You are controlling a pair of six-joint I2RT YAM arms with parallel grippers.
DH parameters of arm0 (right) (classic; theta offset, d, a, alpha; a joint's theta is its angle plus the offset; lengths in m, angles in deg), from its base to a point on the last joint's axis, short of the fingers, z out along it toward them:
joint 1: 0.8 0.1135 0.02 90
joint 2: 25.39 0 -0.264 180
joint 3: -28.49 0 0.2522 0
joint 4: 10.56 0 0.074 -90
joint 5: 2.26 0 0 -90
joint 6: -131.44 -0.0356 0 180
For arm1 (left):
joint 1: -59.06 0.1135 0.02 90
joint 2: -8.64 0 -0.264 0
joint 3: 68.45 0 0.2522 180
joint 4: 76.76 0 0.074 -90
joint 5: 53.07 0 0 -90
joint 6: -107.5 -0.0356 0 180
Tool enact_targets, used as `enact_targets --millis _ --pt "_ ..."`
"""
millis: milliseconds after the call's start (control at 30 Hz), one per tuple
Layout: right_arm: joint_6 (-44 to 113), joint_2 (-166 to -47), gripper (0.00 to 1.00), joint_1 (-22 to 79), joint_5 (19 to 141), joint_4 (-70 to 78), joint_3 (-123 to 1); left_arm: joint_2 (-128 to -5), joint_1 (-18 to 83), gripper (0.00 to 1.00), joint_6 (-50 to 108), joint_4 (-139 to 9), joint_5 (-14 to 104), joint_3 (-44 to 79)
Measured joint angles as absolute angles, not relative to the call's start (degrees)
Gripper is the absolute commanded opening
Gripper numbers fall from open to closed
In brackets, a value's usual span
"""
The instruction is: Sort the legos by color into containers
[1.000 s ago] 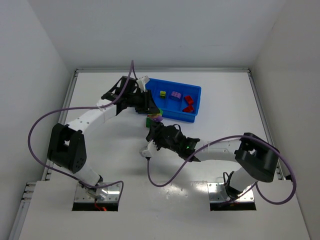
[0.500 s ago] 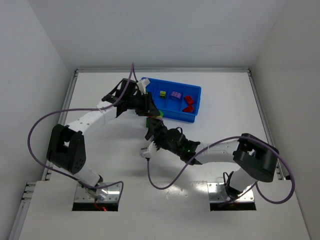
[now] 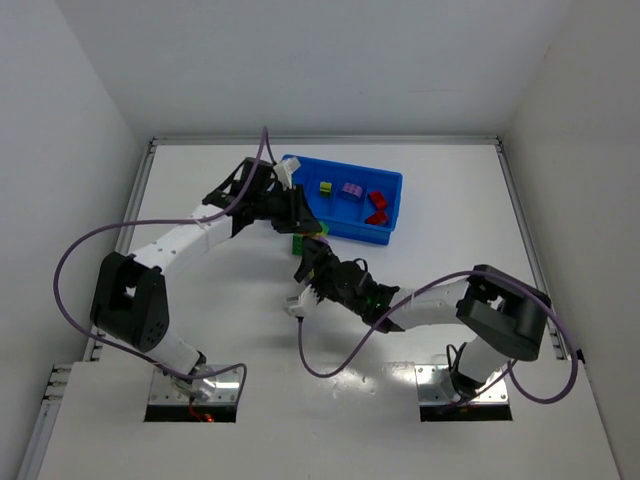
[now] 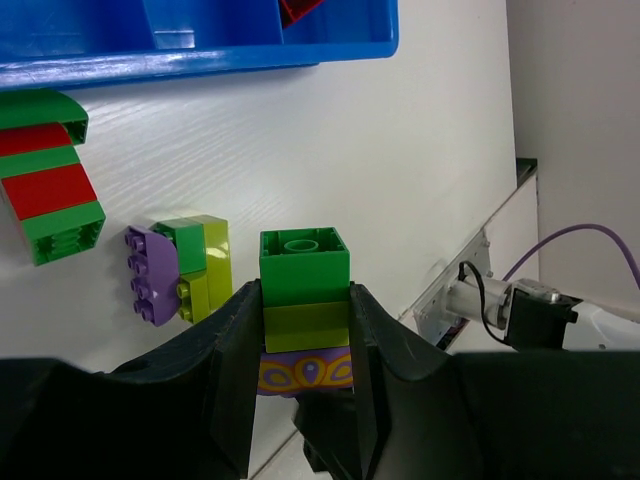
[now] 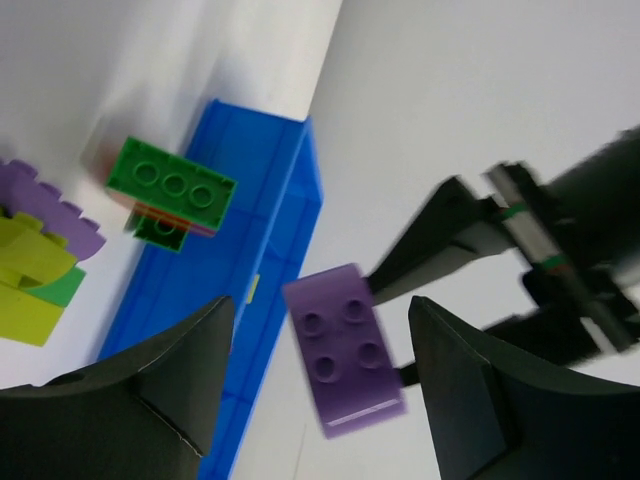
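From above, we see the left gripper [image 3: 300, 224] just off the near-left corner of the blue tray [image 3: 392, 180], with the right gripper [image 3: 312, 262] facing it from closer to the bases; the tray's compartments already hold a yellow-green brick [image 3: 325, 187], a purple brick [image 3: 351, 190] and red bricks [image 3: 377, 206].

On the left wrist, the fingers pinch narrowly on a three-brick stack [image 4: 305, 262], green over yellow-green over purple, apparently off the table; below lie a red-and-green stack [image 4: 50, 190] just beside the tray wall and a small cluster [image 4: 180, 270] of purple, green and yellow-green.

On the right wrist, the jaws stand wide and carry nothing; the stack's purple end [image 5: 345, 350] sits framed between them, touching neither (the view is blurred).

We judge the step to be splitting this stack; next the right gripper must close squarely on the purple end and pull while the left holds firm. The tray wall crowds the far side and both loose groups lie beneath the grippers; open table lies nearer the bases, so we would separate that way.
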State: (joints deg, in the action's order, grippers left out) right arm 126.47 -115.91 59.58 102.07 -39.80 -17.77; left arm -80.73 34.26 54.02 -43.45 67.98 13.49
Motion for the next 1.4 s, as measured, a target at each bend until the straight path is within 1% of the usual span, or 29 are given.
enact_targets --millis 100,133,200,233,300,333,500,667,733,1033,1133,1200,1267,1400 --pt "127.39 -118.12 0.62 58.55 102.51 -40.63 -18.12 -79.96 34.26 0.0 53.93 -43.58 67.56 13.27" --pt "127.56 -118.51 0.57 58.44 102.57 -41.03 -18.55 -79.94 34.28 0.0 53.95 -43.69 67.41 13.27" --pt "127.72 -119.01 0.51 58.22 102.55 -41.57 -19.36 -79.85 34.26 0.0 54.04 -43.93 67.52 13.07" --pt "127.85 -119.3 0.44 58.05 102.55 -41.81 -19.75 -79.68 34.24 0.0 54.02 -44.08 67.43 12.88" --pt "128.2 -119.78 0.35 57.87 102.51 -42.32 -20.3 -79.55 34.24 0.0 53.97 -44.52 67.17 12.53" --pt "128.39 -120.19 0.26 57.87 102.57 -42.3 -20.5 -79.52 34.24 0.0 53.91 -44.74 66.84 12.4" --pt "128.92 -121.53 0.06 57.7 102.7 -42.58 -21.02 -79.22 34.24 0.0 53.95 -45.96 65.66 11.24" --pt "128.96 -121.2 0.01 58.02 102.75 -42.16 -21.11 -78.89 34.24 0.0 53.97 -46.0 65.2 11.0" --pt "128.87 -119.69 0.01 59.05 103.03 -40.53 -20.87 -78.82 34.24 0.0 54.08 -45.87 66.01 11.0" --pt "127.02 -105.24 0.0 70.2 104.01 -36.94 -16.35 -79.13 37.47 0.0 54.06 -45.5 67.3 12.16" --pt "123.41 -101.46 0.0 72.19 104.25 -34.65 -15.67 -79.15 38.37 0.0 54.02 -45.52 67.32 12.55" --pt "118.67 -99.58 0.0 72.56 105.3 -29.49 -17.15 -79.11 38.98 0.0 53.91 -45.48 67.39 12.55" --pt "106.65 -99.17 0.0 70.88 105.08 -17.01 -24.39 -78.76 40.27 0.0 53.23 -45.52 67.1 12.37" --pt "83.15 -97.66 0.0 61.06 100.78 -2.36 -39.45 -74.26 42.87 0.0 50.94 -45.54 64.7 9.14"
